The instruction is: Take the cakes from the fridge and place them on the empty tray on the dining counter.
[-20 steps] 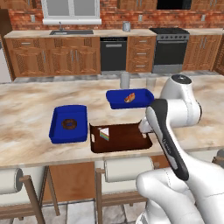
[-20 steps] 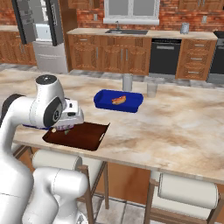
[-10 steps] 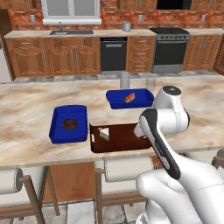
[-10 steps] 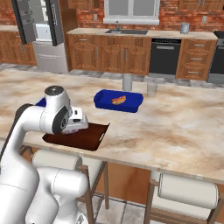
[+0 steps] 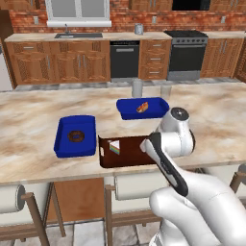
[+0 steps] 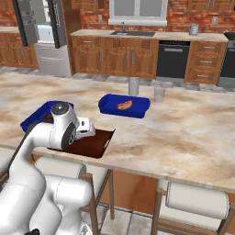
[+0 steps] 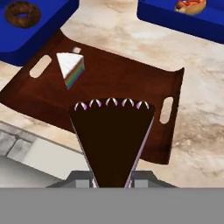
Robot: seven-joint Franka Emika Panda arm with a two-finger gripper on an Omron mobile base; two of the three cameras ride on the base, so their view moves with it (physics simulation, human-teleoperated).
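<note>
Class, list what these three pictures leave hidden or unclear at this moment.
- Gripper fingertips: hand view, covered by the chocolate cake slice.
- Chocolate slice: left base view, behind the arm.
- Brown tray: right base view, near end hidden by the arm.
- Food in the far blue tray: too small to identify.

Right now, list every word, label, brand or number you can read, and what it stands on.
None: no readable text anywhere.
Flat dark brown rectangular tray: blank.
Bright blue trays: blank.
Dark chocolate cake wedge in the gripper: only piped dots, no lettering.
Black dishwasher: no legible marking.
</note>
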